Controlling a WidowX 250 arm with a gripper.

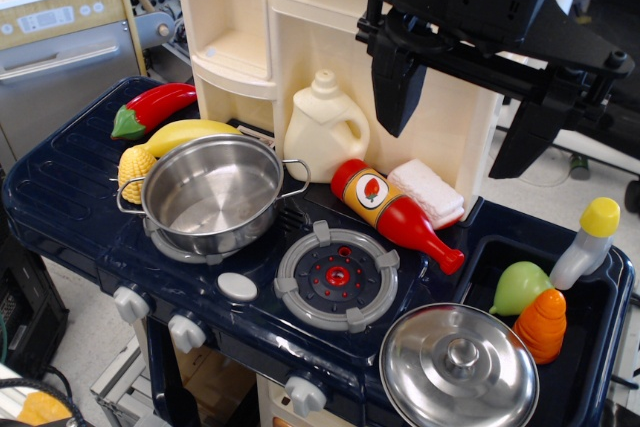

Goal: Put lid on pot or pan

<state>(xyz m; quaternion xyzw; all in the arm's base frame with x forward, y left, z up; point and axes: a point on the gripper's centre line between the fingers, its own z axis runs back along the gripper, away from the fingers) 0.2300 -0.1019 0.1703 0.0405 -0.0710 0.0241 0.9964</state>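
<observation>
The pot (211, 194) is a shiny steel toy pot with two wire loop handles. It stands open and empty on the left burner of the dark blue toy stove (60, 197). The lid (458, 366) is a shiny steel dome with a small round knob. It lies knob up at the stove's front right corner, beside the sink. My gripper (462, 117) is black and hangs high at the upper right, well above the lid and right of the pot. Its two fingers (397, 87) stand wide apart and hold nothing.
A grey-and-red burner (337, 275) lies between pot and lid. A red ketchup bottle (395, 213), white sponge (427, 190) and cream jug (325, 127) stand behind it. Corn (135, 169), banana (185, 133) and red pepper (152, 108) lie behind the pot. The sink (600, 292) holds a pear (519, 287), an orange toy (541, 325) and a bottle (585, 244).
</observation>
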